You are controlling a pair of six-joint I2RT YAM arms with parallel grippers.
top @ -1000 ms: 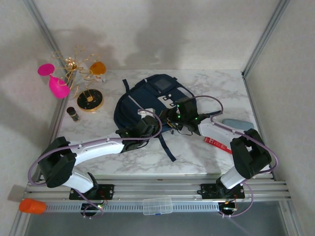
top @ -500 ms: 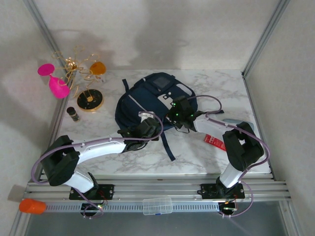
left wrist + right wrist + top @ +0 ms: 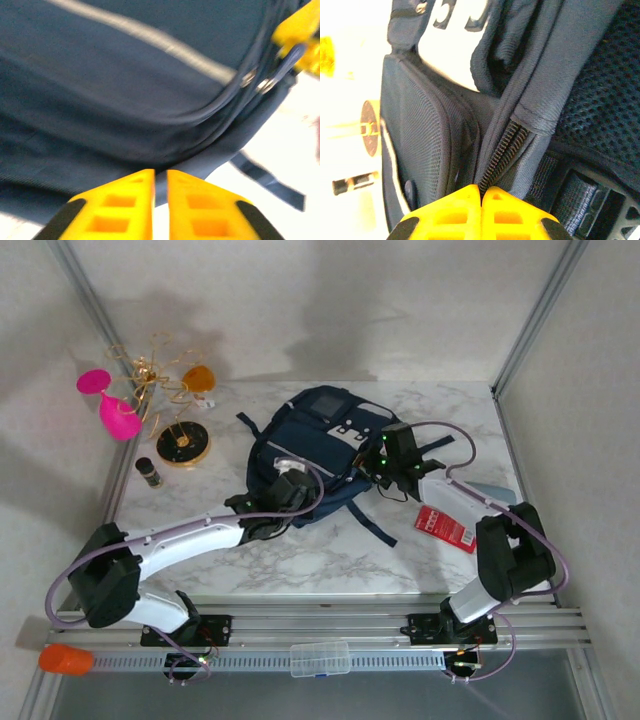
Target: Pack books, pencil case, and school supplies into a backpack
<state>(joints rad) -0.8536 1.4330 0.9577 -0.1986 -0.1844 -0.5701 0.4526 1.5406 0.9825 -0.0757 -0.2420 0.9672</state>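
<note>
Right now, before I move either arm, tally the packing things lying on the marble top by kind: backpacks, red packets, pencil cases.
backpack: 1
red packet: 1
pencil case: 1
Total: 3

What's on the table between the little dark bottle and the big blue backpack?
The round base of the gold stand lies there. The top view shows it on the marble tabletop between the small dark bottle and the large navy fabric backpack.

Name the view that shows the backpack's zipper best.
Right wrist: the zipper teeth run sharp and close above its fingers. Left wrist gives blurred pulls; top external shows the whole backpack, zipper too small.
</note>
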